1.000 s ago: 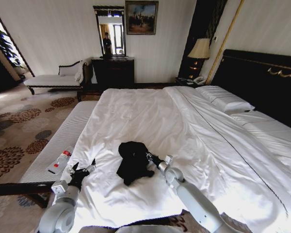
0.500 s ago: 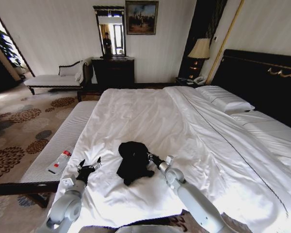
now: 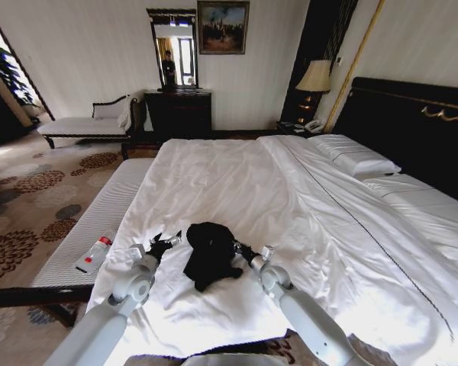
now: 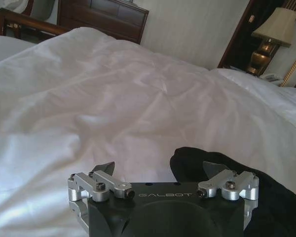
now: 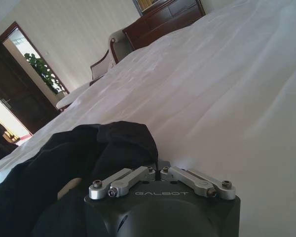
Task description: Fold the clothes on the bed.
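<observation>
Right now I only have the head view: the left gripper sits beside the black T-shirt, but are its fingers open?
Observer: Yes. In the left wrist view the left gripper is open wide, with one fingertip seen against the T-shirt and the other against the white sheet.
Operator: And the right gripper?
Observer: The right wrist view shows the right gripper shut, its fingertips together at the T-shirt's edge. I cannot tell whether cloth is pinched.
Operator: Is the T-shirt lying flat?
Observer: No. In the right wrist view it is bunched in raised folds.
</observation>
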Tool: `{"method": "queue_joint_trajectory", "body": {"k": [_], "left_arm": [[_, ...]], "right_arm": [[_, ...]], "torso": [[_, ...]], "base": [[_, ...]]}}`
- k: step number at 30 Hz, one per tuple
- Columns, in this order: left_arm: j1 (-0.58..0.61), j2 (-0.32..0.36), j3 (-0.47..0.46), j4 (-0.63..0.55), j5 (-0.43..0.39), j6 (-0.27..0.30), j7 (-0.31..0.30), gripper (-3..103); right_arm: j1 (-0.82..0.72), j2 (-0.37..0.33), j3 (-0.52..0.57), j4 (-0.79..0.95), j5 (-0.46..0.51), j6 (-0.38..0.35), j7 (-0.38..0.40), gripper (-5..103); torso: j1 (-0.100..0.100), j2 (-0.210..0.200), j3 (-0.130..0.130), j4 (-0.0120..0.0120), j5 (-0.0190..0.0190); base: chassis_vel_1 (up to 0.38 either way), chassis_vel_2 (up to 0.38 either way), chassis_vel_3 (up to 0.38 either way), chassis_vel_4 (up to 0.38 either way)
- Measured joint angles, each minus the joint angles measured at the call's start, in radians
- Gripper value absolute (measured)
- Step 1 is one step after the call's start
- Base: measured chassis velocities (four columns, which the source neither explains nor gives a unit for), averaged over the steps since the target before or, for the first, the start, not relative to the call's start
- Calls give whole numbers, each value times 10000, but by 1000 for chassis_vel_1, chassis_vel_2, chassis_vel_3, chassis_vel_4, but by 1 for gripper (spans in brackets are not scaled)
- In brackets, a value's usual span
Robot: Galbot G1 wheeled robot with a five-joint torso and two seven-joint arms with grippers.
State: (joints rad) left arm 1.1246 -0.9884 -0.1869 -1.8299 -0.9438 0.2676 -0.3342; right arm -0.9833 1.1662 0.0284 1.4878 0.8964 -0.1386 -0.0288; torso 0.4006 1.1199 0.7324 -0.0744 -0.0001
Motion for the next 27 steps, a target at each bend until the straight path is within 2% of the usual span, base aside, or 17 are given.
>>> {"method": "queue_joint_trajectory", "body": {"k": [5, 8, 10, 11, 12, 14, 17, 20, 23, 24, 27], "left_arm": [[-572, -256, 494, 681, -412, 184, -156, 98], [-715, -380, 637, 894, -588, 271, -285, 89], [-717, -400, 657, 933, -604, 277, -309, 89], [-709, -418, 674, 979, -610, 279, -319, 84], [-685, -427, 684, 995, -606, 279, -304, 72], [-667, -435, 690, 999, -594, 279, -280, 72], [-633, -525, 689, 974, -567, 246, -155, 56], [-658, -616, 689, 996, -546, 249, -133, 51], [-775, -764, 801, 1248, -539, 341, -133, 34], [-775, -764, 801, 1248, -539, 341, -133, 34], [-936, -887, 967, 1495, -531, 463, -140, 24]], "right_arm": [[-14, -91, -6, -1, -4, 4, 13, 0], [-13, -122, -8, -2, -26, 6, 80, 0], [-13, -140, -17, -3, -36, 6, 87, 0], [-13, -162, -29, -3, -46, 8, 93, 0], [-12, -171, -31, -2, -51, 9, 98, 0], [-11, -172, -32, 1, -52, 9, 102, 0], [-22, -200, -37, 59, -35, 10, 105, 0], [-58, -215, -31, 102, 1, 10, 105, 0], [-118, -257, 3, 221, 97, 7, 108, 0], [-118, -257, 3, 221, 97, 7, 108, 0], [-162, -314, 64, 335, 143, -14, 119, 0]], "torso": [[0, 0, 0, 1, 0], [0, 0, 0, 1, 1], [0, 0, -1, 1, 1], [0, 0, 0, 1, 0], [0, 0, 0, 2, 1], [0, 0, 0, 2, 1], [-1, 0, 0, 2, 0], [-1, 0, -1, 2, 1], [-1, 0, 0, 1, 0], [-1, 0, 0, 1, 0], [-1, 0, -1, 1, -1]], "base": [[0, 0, 0, 0], [0, 0, 0, 0], [0, 0, 0, 0], [0, 0, 0, 0], [0, 0, 0, 0], [0, 0, 0, 0], [0, 0, 0, 0], [0, 0, 0, 0], [0, 0, 0, 0], [0, 0, 0, 0], [0, 0, 0, 0]]}}
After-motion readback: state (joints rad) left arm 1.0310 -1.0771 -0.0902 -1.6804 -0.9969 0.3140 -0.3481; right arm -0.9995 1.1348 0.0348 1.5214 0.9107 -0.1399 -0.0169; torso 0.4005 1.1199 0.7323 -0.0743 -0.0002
